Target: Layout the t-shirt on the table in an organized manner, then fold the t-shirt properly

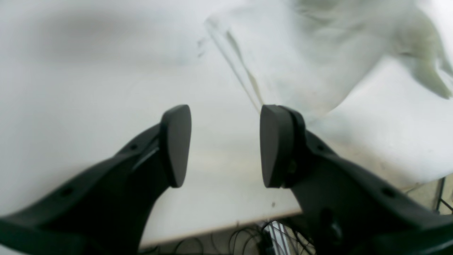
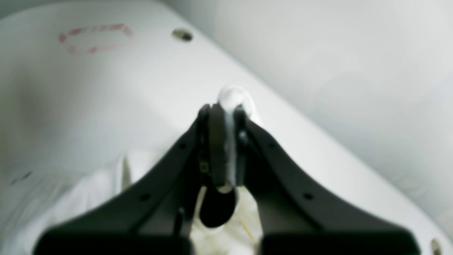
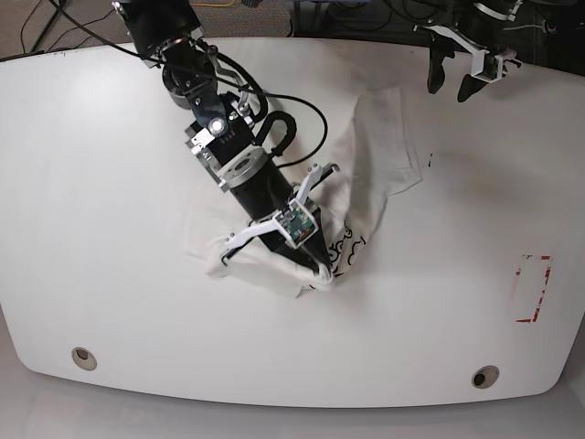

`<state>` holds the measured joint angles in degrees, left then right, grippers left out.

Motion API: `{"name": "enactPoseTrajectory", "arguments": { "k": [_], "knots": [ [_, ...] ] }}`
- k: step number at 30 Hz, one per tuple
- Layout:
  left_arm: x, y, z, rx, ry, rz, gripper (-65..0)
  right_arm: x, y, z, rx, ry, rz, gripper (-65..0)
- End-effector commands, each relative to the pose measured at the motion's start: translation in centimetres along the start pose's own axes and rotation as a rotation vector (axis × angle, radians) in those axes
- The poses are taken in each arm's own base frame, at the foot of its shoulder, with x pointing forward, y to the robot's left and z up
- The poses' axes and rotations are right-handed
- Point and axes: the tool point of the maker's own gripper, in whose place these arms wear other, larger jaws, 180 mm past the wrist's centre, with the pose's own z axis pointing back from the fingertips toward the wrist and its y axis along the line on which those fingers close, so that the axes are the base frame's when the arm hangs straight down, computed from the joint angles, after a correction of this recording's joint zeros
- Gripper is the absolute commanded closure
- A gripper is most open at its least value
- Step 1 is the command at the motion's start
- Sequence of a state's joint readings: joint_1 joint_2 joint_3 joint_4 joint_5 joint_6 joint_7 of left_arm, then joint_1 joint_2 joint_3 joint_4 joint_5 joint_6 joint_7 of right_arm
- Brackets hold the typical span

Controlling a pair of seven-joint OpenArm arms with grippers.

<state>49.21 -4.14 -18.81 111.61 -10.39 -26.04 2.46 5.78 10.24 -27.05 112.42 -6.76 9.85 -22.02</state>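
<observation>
The white t-shirt lies crumpled in the middle of the table, with dark lettering showing near its lower edge. My right gripper holds that lower edge well above the table and is shut on the cloth. In the right wrist view a fold of the t-shirt bulges out between the pinched fingers of the right gripper. My left gripper hovers open near the far edge, apart from the shirt. Through the left wrist view its fingers stand wide over bare table, with the t-shirt beyond them.
A red-and-white tape mark sits at the right of the table, and two grommet holes near the front edge. The right arm's black cable loops over the tabletop. Wires hang below the table edge.
</observation>
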Motion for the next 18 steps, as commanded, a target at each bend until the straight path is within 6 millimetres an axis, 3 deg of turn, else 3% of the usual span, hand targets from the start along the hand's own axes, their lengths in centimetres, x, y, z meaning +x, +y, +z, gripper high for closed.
{"name": "enactPoseTrajectory", "arguments": {
  "k": [1, 11, 18],
  "knots": [
    [0.8, -0.7, -0.1, -0.013, -0.032, 0.022, -29.9, 2.8, -1.5, -0.3, -0.019, -0.088, 0.043, 0.0],
    [2.1, -3.2, -2.4, -0.132, -0.039, 0.009, -29.9, 8.4, -4.2, -1.9, -0.048, -0.219, 0.156, 0.0],
    [2.4, -6.4, -3.2, -0.27, -0.04, -0.016, -29.9, 13.1, -6.7, -2.9, -0.058, -0.322, 0.176, 0.0]
  ]
}}
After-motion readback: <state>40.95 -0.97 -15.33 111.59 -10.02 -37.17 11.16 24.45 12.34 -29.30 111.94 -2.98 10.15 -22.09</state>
